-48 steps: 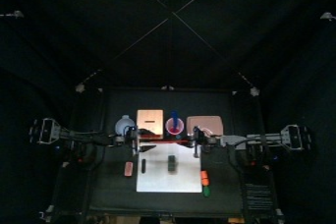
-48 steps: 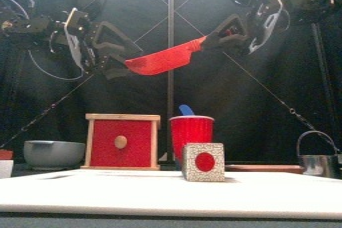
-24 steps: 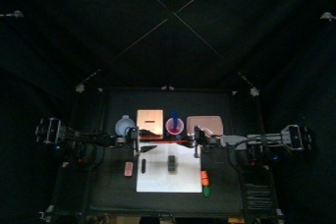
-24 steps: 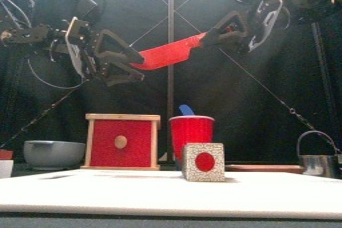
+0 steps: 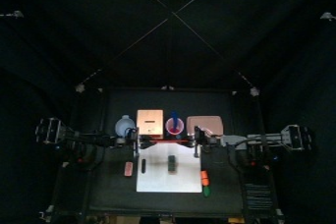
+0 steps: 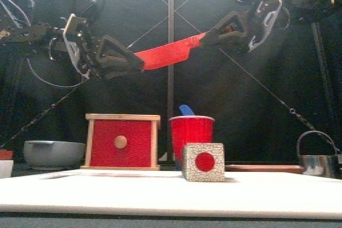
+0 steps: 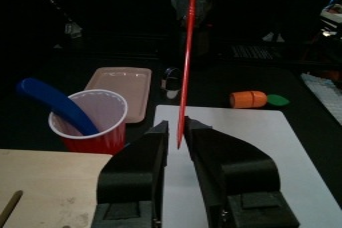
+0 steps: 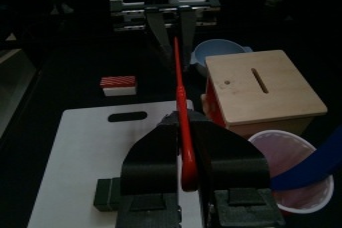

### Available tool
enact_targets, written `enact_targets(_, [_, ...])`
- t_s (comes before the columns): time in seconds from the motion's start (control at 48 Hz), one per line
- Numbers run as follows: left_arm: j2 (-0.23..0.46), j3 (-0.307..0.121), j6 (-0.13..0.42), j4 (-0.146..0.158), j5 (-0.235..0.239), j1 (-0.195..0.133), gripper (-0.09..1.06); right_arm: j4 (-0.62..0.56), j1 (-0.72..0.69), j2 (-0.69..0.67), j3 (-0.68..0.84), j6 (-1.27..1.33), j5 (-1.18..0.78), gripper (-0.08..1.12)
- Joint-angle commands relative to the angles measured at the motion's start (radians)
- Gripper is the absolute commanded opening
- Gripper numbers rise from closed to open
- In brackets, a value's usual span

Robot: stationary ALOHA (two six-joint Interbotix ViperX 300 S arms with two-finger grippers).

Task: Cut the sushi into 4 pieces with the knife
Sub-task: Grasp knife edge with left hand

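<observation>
front view: red knife is clamped at its handle by right gripper, with left gripper still open around its blade end; length of sushi is hidden.

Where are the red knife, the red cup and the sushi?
red knife (image 6: 171,50), front view, middle of its length.
red cup (image 6: 191,129), front view, its front wall.
sushi roll (image 6: 203,161), front view, its red-centred end face.

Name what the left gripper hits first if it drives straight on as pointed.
Most likely the right gripper: the flat red toy knife runs straight ahead from the left gripper to it.
</observation>
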Motion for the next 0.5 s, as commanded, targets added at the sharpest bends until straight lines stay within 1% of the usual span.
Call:
enact_targets(0.021, [-0.011, -0.025, 0.002, 0.008, -0.021, 0.003, 0.55, 0.003, 0.003, -0.021, -0.012, 0.002, -0.009, 0.13])
enact_targets(0.229, [-0.011, -0.025, 0.002, 0.034, -0.043, 0.002, 0.51, 0.017, 0.002, -0.017, 0.002, 0.005, -0.006, 0.13])
enact_targets(0.396, [-0.005, -0.025, 0.002, 0.034, -0.044, 0.000, 0.49, 0.054, 0.000, 0.000, 0.009, 0.005, 0.023, 0.12])
enact_targets(0.5, [0.014, -0.026, 0.002, 0.038, -0.043, -0.002, 0.48, 0.066, 0.005, 0.015, 0.002, 0.005, 0.049, 0.12])
